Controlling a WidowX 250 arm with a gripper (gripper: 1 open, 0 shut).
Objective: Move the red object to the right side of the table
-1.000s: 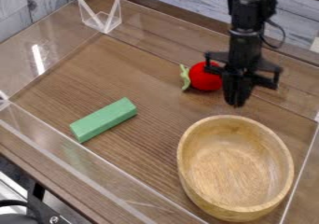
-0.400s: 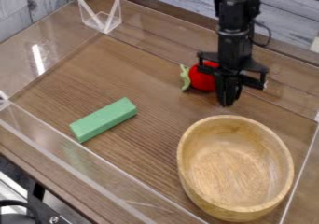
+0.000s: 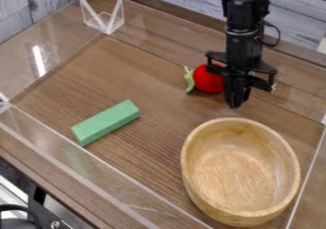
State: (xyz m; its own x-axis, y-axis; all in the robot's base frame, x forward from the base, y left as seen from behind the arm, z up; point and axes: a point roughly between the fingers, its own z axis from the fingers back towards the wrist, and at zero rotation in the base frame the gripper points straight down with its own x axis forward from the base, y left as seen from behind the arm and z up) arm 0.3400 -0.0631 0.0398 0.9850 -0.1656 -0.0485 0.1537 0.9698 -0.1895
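A brown wood-grain worktop (image 3: 140,71), bordered by low clear acrylic walls (image 3: 51,142), stands before a pale planked background. The black arm descends from the upper right, and its end effector (image 3: 238,97) points almost straight down at the worktop surface. Compared with the frame one second earlier, the end effector sits slightly further left, closer against the fruit, and its wrist has rolled a little; the other objects are unchanged. No brand, label or legible writing appears on any object.

The red object (image 3: 205,78), a small toy fruit with a green leafy stem on its left, lies on the far right-of-centre part of the worktop. It sits immediately to the left of the end effector, partly hidden by it. The end effector's fingers are drawn fully together, but whether they pinch the fruit's edge cannot be determined from this view.

A green rectangular block (image 3: 106,122) lies diagonally at left of centre, well apart from the fruit. A round light wooden bowl (image 3: 241,170) occupies the near right corner, below the end effector.
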